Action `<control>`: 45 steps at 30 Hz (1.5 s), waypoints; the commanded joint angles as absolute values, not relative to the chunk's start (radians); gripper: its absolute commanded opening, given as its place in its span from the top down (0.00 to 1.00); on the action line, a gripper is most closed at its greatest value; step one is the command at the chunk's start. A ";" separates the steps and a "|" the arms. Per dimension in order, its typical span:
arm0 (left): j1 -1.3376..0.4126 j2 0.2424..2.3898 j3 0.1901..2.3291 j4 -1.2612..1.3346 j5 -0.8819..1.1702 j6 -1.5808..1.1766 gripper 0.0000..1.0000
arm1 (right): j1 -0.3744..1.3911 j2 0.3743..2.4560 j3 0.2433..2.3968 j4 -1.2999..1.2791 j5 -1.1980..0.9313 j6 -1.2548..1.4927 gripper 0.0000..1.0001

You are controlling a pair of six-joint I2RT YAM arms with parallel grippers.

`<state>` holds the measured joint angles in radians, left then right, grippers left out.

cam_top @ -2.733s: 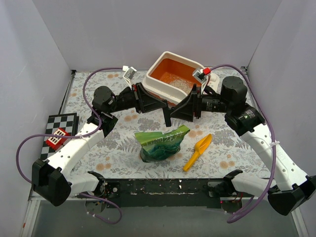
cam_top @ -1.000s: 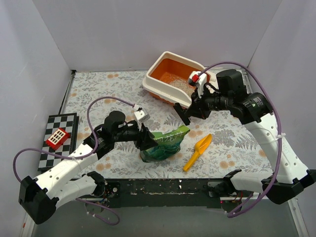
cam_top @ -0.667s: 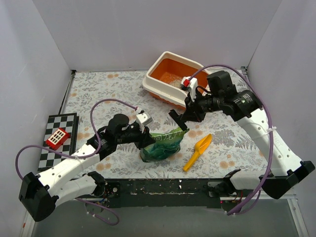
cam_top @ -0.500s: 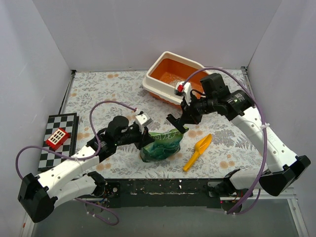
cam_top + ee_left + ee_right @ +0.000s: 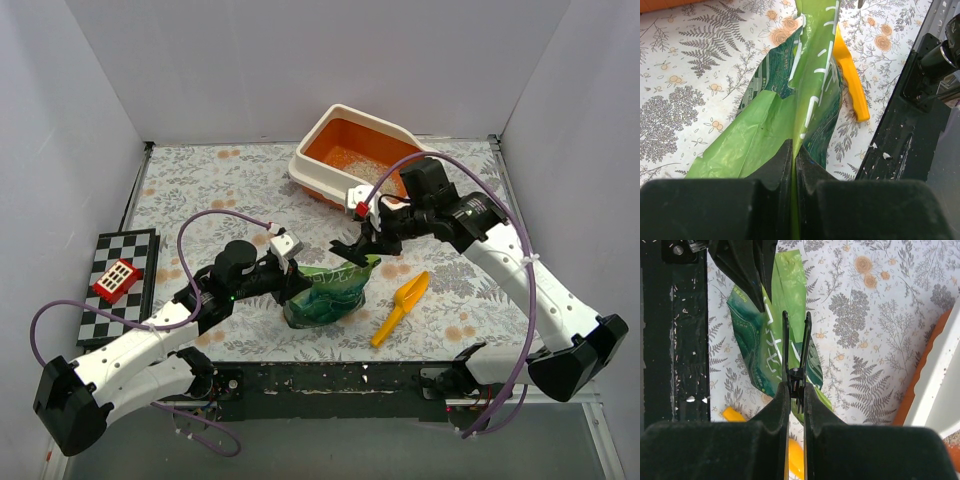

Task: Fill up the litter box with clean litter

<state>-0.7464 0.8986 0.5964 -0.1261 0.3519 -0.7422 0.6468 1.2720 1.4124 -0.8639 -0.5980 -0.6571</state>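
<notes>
The left arm [image 5: 130,345] and right arm [image 5: 535,290] are white tubes with fat black joints; a thin purple cable [image 5: 207,213] loops off each one (like a skipping rope); the left gripper [image 5: 794,148] has black fingers [image 5: 772,167].

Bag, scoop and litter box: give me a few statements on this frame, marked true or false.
The left jaws are shut on the bag's edge. True.
The litter box holds some litter. True.
The scoop lies in the litter box. False: it lies on the table, beside the bag.
The right jaws stand wide open. False: they pinch a thin black clip above the bag.
</notes>
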 commanded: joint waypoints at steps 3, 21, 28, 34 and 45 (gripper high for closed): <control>-0.747 0.890 0.578 -0.132 0.321 -0.749 1.00 | 0.675 1.302 1.417 -0.848 -0.627 -0.752 0.99; -0.747 0.888 0.577 -0.132 0.290 -0.750 0.96 | 0.761 1.394 1.417 -1.025 -0.385 -0.828 0.99; -0.747 0.894 0.580 -0.132 0.291 -0.750 0.95 | 0.807 1.379 1.428 -1.048 -0.266 -0.827 0.99; -0.747 0.899 0.580 -0.132 0.295 -0.750 0.94 | 0.844 1.385 1.440 -1.072 -0.175 -0.828 0.99; -0.747 0.891 0.583 -0.130 0.287 -0.746 0.94 | 0.864 1.364 1.413 -1.115 -0.126 -0.845 0.99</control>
